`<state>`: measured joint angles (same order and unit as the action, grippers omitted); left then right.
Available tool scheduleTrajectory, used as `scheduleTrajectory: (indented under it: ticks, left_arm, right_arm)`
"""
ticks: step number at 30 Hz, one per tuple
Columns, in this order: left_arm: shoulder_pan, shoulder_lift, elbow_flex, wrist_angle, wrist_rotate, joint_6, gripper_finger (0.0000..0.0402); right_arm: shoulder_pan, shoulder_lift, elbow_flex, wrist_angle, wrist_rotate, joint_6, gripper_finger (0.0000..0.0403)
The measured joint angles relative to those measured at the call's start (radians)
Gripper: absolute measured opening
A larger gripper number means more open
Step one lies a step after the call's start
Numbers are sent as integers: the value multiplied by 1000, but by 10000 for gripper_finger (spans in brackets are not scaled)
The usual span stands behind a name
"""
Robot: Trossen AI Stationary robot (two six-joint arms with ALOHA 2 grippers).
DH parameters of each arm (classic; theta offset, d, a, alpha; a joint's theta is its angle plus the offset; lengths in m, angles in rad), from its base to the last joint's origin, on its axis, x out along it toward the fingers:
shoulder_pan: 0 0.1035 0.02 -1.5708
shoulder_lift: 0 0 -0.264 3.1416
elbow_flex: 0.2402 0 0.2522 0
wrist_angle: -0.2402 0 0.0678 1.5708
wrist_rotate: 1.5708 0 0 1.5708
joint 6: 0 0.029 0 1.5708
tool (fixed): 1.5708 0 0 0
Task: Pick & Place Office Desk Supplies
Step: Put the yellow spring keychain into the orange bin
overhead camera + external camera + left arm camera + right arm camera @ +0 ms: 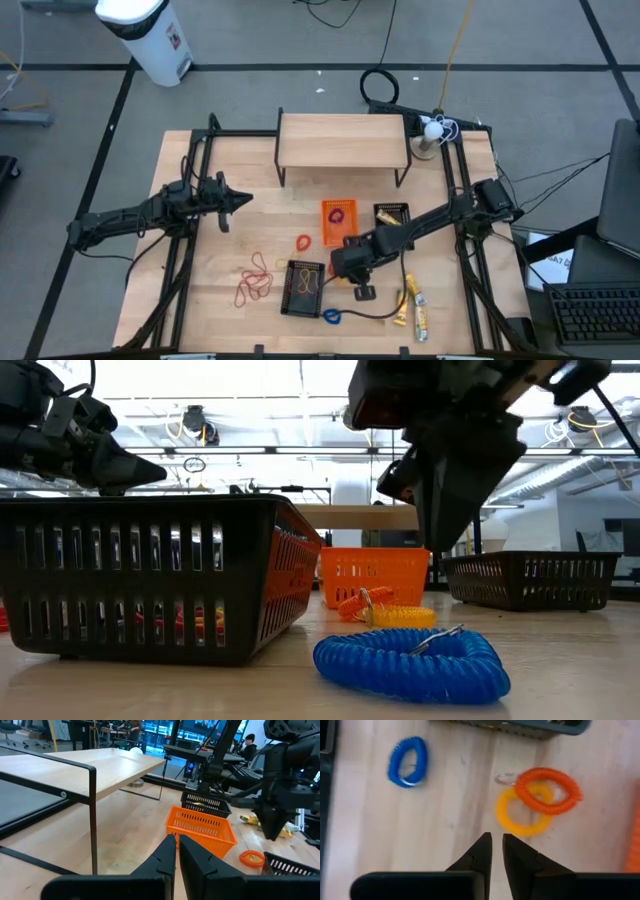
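An orange coil ring lies overlapping a yellow coil ring on the wooden table, and a blue coil ring lies apart from them. My right gripper hangs above the bare table beside the orange and yellow rings, slanting down, with a narrow gap between its fingertips and nothing in it. In the high view it is between the orange ring and the blue ring. Red and orange rubber bands lie at the near left, yellow packets at the near right. My left gripper waits level at the left, shut and holding nothing.
A black basket stands just left of my right gripper. An orange basket and a second black basket stand behind it. A raised wooden shelf on black legs spans the far middle. Baskets and coil rings lie between the arms.
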<state>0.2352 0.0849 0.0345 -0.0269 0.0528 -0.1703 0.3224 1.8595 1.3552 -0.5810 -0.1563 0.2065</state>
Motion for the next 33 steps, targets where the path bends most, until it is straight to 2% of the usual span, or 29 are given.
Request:
scheduleTrajectory:
  ticks: [5,11,16,24,33]
  left_arm:
    - [0,0,0,0,1,-1,21]
    - [0,0,0,1,2,-8,21]
    - [0,0,0,1,2,-45,21]
    - [-1,0,0,1,27,-60,21]
    - [0,0,0,1,27,-71,21]
  right_arm:
    - [3,0,-20,12,26,-60,51]
    - [15,0,-64,151,51,-117,55]
    - [28,1,-116,205,130,-140,88]
    - [40,0,-158,262,134,-111,145]
    - [32,0,-216,355,128,-116,155]
